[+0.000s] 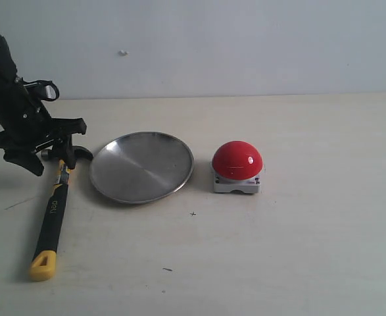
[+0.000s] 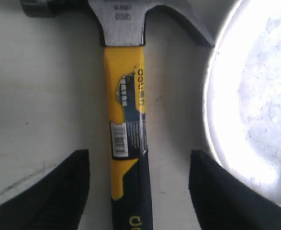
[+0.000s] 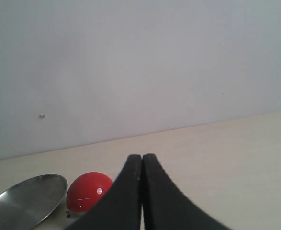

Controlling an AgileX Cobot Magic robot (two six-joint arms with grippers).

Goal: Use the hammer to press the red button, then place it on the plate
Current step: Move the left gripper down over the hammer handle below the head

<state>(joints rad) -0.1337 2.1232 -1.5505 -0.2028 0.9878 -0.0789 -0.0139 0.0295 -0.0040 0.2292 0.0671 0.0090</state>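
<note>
Left gripper (image 1: 51, 158) (image 2: 138, 187): black, two-fingered, jaws part open. It is lowered over the claw hammer (image 1: 53, 217) (image 2: 126, 96) with dark metal head, yellow neck, black lettered handle and yellow looped end. One finger stands on each side of the yellow neck, with a gap on both sides; nothing is gripped.

Right gripper (image 3: 142, 191): black, jaws pressed together, holding nothing. It is seen only in its own wrist view.

Claw hammer: lying flat on the pale beige table (image 1: 298, 250), on the left of the exterior view. Head points toward the wall (image 1: 245, 39), looped end toward the near edge. The claw tip lies just beside the plate rim; contact cannot be told.

Round shallow silver metal plate (image 1: 141, 166) (image 2: 255, 96) (image 3: 25, 201): on the table between hammer and button, nothing on it.

Glossy red dome button (image 1: 237, 160) (image 3: 87, 191) on a square grey base: on the table just right of the plate, apart from it.
</note>
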